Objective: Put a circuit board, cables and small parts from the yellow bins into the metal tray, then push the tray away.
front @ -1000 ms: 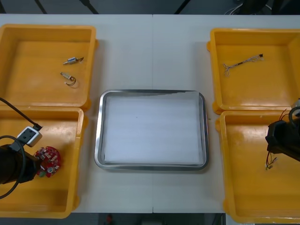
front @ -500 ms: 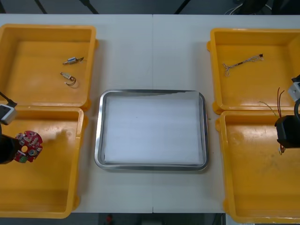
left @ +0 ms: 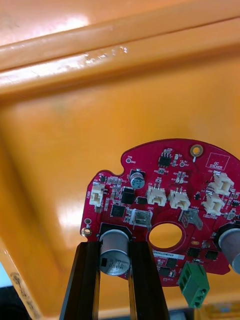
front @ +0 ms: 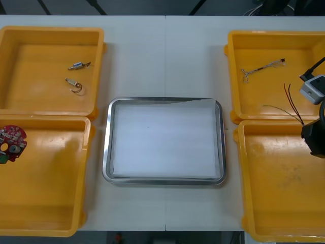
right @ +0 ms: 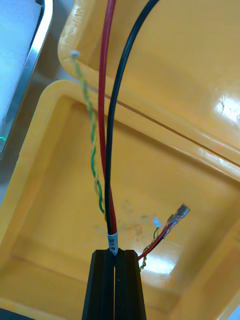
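Seen from above, the metal tray (front: 106, 152) lay white inside at the middle of the desk (front: 165, 56). Far to the left of the tray, the round red circuit board (front: 10, 144) was held over the near left yellow bin (front: 51, 203). The left wrist view gave the grip itself: the left pincer (left: 114, 250) was clenched on the board's edge, its fingers astride a silver cylinder mounted there. To the right of the tray, the right pincer (front: 316, 138) stood over the near right yellow bin (front: 274, 203), with cables (front: 293, 104) fanning from it. Its wrist view showed the fingers pressed together on a red, a black and a twisted green-and-yellow strand.
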Motion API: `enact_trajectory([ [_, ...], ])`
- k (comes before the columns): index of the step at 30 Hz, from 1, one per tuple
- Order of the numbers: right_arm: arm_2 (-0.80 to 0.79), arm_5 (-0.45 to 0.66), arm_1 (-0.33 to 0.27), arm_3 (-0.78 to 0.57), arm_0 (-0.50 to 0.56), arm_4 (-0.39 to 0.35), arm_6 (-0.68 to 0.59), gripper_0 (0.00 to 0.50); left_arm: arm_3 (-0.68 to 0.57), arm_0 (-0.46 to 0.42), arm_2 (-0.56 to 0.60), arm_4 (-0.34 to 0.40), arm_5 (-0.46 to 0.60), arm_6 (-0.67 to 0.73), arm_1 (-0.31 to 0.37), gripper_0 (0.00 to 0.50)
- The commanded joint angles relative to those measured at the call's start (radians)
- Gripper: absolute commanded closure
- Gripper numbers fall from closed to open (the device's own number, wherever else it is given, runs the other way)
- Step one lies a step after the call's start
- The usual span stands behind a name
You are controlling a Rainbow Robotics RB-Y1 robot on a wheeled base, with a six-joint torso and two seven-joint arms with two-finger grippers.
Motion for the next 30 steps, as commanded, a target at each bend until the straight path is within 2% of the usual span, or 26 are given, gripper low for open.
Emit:
enact_trajectory([
  [1,-0.024,0.007,-0.072,-0.029,-0.037,-0.043,0.080,0.500,-0.035,-0.085,0.029,0.036,0.074,0.141,-0.024,0.500],
  [7,-0.012,0.007,-0.109,-0.029,-0.037,-0.089,0.088,0.500,-0.067,-0.147,0.027,0.036,0.129,0.250,-0.072,0.500],
  [13,0.017,0.007,-0.137,-0.031,-0.037,-0.092,0.081,0.500,-0.090,-0.202,0.026,0.019,0.198,0.352,-0.149,0.500],
  [24,0.038,0.007,-0.138,-0.029,-0.036,-0.066,0.065,0.500,-0.133,-0.438,-0.290,-0.212,0.258,0.628,-0.248,0.500],
  [30,0.038,0.007,-0.138,-0.029,-0.036,-0.066,0.065,0.500,-0.133,-0.529,-0.396,-0.294,0.318,0.741,-0.330,0.500],
])
